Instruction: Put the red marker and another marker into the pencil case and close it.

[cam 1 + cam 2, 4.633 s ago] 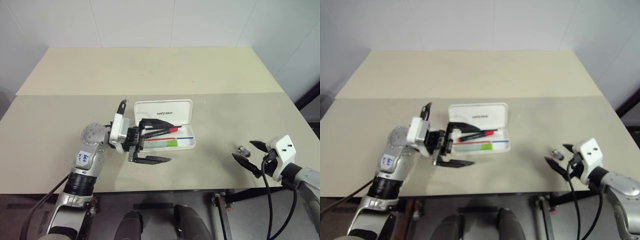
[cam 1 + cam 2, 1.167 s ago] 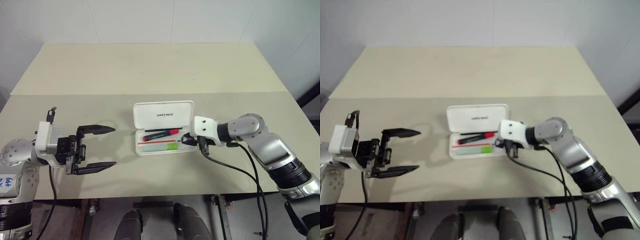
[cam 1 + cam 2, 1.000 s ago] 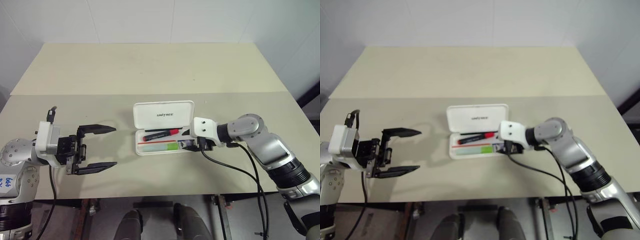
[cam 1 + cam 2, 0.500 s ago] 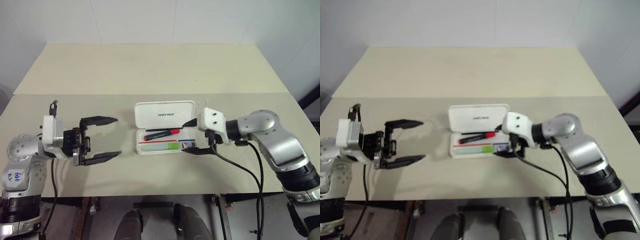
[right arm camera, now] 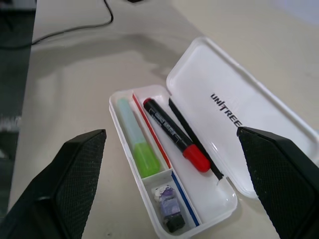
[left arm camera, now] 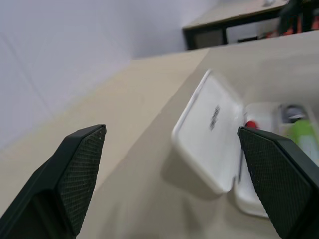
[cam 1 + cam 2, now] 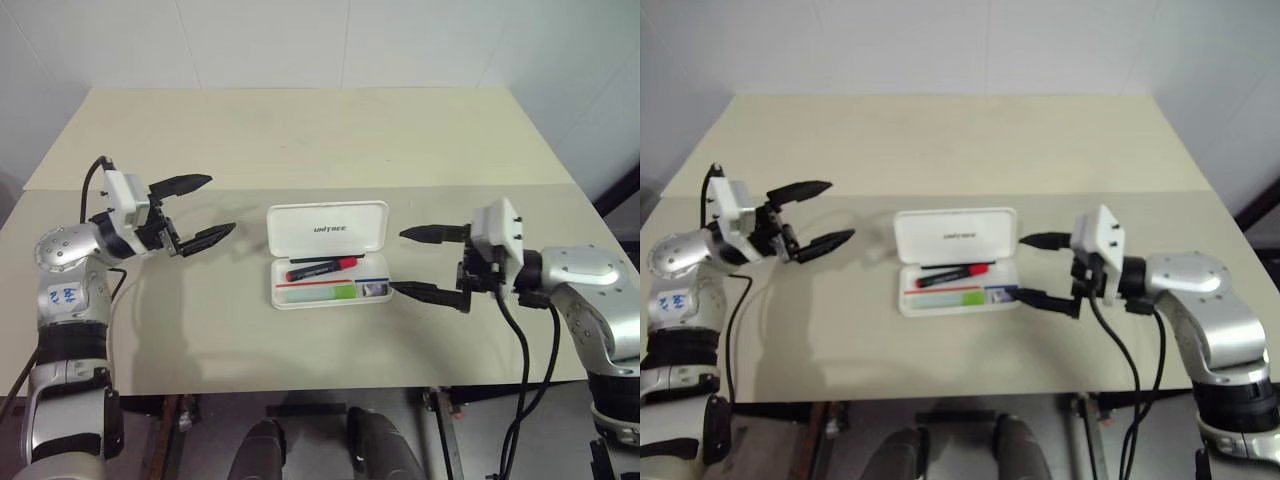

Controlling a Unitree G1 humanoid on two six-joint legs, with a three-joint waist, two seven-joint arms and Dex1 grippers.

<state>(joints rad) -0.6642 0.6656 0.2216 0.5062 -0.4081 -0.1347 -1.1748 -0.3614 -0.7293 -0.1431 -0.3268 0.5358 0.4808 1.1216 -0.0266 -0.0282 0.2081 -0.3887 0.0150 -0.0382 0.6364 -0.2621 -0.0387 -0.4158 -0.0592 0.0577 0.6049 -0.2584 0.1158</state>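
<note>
The white pencil case (image 7: 328, 228) lies open at mid-table, its lid with dark lettering tilted back. In its tray lie the red marker (image 7: 322, 268) and, nearer me, the pale marker with a green cap (image 7: 327, 292). Both also show in the right wrist view, the red marker (image 5: 172, 134) beside the green-capped marker (image 5: 138, 148). My right gripper (image 7: 398, 261) hovers open just right of the case, pointing at it. To the left of the case, and apart from it, my left gripper (image 7: 220, 205) hangs open and empty.
A small grey-silver object (image 5: 169, 216) sits in the tray's end compartment on the right. The beige table (image 7: 300, 140) stretches far behind the case. A black cable (image 7: 505, 340) hangs from my right wrist over the front edge.
My right gripper has opened and pulled back right and up from the case's end compartment, leaving the grey-silver object there. My left gripper has risen and moved forward, toward the case's left side.
</note>
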